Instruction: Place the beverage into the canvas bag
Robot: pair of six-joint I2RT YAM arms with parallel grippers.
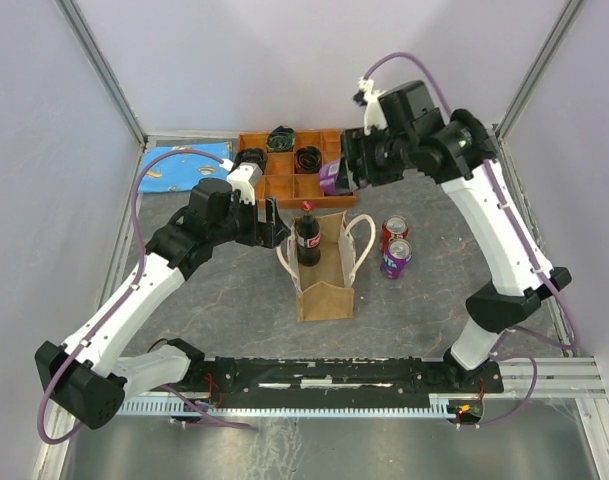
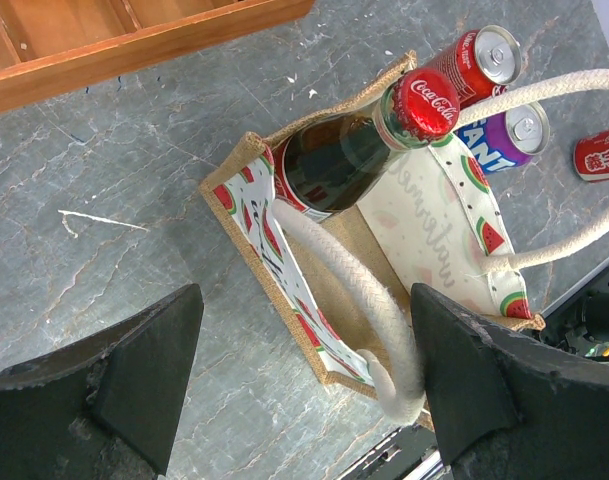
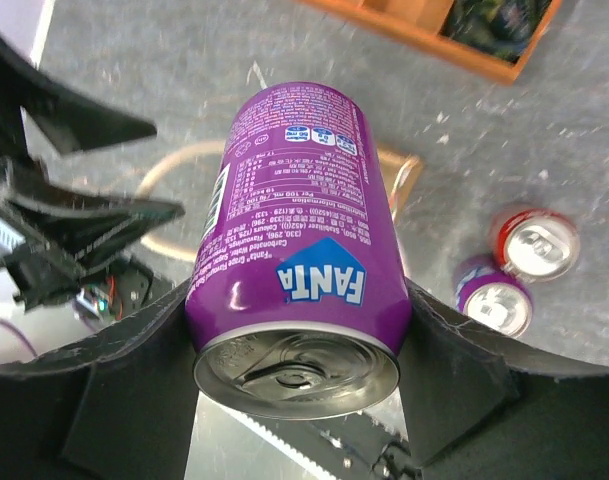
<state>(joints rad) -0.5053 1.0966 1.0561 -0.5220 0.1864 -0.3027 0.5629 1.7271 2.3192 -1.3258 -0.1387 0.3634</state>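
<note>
Purple aluminium Fanta can (image 3: 299, 200) gripped in my right end effector (image 3: 294, 335), aloft just behind the tan canvas bag (image 1: 326, 298). In the bag stands a dark glass bottle (image 2: 334, 165) with a red Coca-Cola cap. My left end effector (image 2: 304, 375) gapes wide at the bag's open rim, with bare grey counter (image 1: 234, 300) to its left.

I read the canvas bag (image 1: 326, 290) as tan-brown outside, its lining white with red-and-green watermelon slices, and its rope handles (image 2: 334, 290) off-white. The bottle (image 2: 334, 160) is dark with a red cap. The can (image 3: 299, 220) in my black right claw (image 3: 296, 350) is purple. The worktop (image 1: 234, 300) is veined grey and the cloth (image 1: 174, 168) blue.
</note>
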